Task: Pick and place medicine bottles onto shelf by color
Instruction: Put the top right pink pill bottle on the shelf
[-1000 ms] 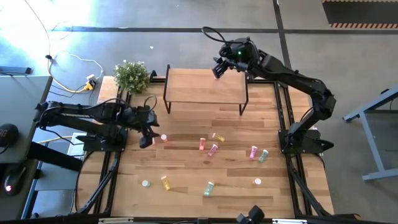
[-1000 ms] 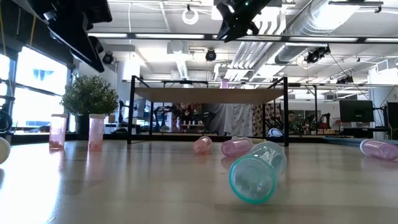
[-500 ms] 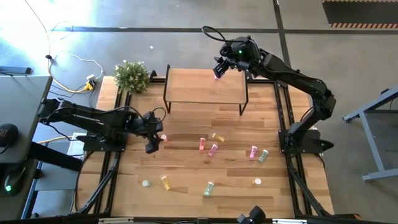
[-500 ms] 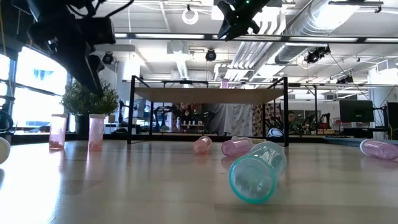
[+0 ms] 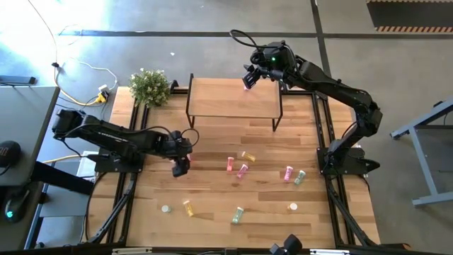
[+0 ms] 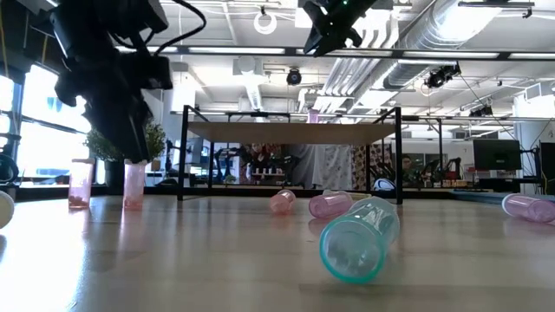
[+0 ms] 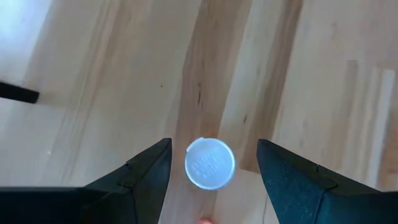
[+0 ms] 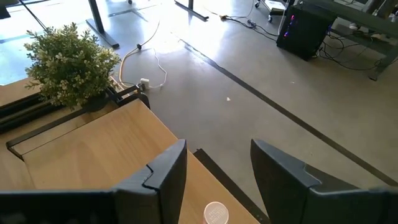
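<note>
- Left gripper (image 5: 181,161) sits low over the plank table (image 5: 212,191), left of the loose bottles; in my left wrist feed its two dark wedge fingers (image 7: 140,177) are spread wide around a round white cap (image 7: 210,163) seen end-on, not touching it. That cap has faint embossed lettering, too small for me to read.
- From the low camera I see that gripper (image 6: 130,139) hanging right above an upright, translucent pink bottle (image 6: 134,185), with a second upright pink bottle (image 6: 80,183) just beside it.
- Behind them stands a small bushy green plant (image 5: 149,86) at the table's far left corner.
- Scattered on the striped wood are small cylinders: a yellow one (image 5: 188,207), a red-pink one (image 5: 230,164), a pink one (image 5: 243,171), a green one lying down (image 5: 238,214), and a pink-and-green pair (image 5: 294,175) toward the right.
- Nearest the low camera lies a clear mint-green bottle (image 6: 357,238), base toward me.
- Next, the shelf (image 5: 233,98): smooth light wood top, thin black legs, at the table's far edge.
- Right gripper (image 5: 249,78) hovers over the shelf's far right edge; my right wrist feed shows its fingers (image 8: 158,174) parted wide above a white-capped bottle (image 8: 216,213) standing at the board's rim.
</note>
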Controlling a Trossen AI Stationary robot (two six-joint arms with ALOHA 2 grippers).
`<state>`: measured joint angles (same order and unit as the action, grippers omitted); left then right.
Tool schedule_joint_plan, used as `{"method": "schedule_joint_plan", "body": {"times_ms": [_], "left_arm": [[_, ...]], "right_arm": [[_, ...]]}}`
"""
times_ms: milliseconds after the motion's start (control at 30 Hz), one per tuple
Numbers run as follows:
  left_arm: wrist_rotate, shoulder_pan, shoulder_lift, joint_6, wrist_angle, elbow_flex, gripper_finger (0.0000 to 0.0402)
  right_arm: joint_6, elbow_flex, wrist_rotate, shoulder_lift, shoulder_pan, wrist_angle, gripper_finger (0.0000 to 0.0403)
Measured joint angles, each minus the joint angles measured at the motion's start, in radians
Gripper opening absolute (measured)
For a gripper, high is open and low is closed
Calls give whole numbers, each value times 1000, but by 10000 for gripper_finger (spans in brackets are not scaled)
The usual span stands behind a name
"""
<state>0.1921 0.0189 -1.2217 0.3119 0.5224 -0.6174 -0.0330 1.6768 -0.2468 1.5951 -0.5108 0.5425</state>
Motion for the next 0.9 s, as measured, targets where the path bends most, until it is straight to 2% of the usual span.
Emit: {"method": "schedule_joint_plan", "body": {"times_ms": [267, 667, 900], "left_arm": [[7, 0, -69, 10, -5, 0, 222], [2, 0, -80, 10, -6, 0, 126], [-12, 0, -80, 11, -6, 0, 103]], "right_arm": [[0, 0, 0, 0, 0, 0, 170], [0, 0, -1, 0, 0, 0, 170], [7, 0, -4, 0, -3, 0, 170]]}}
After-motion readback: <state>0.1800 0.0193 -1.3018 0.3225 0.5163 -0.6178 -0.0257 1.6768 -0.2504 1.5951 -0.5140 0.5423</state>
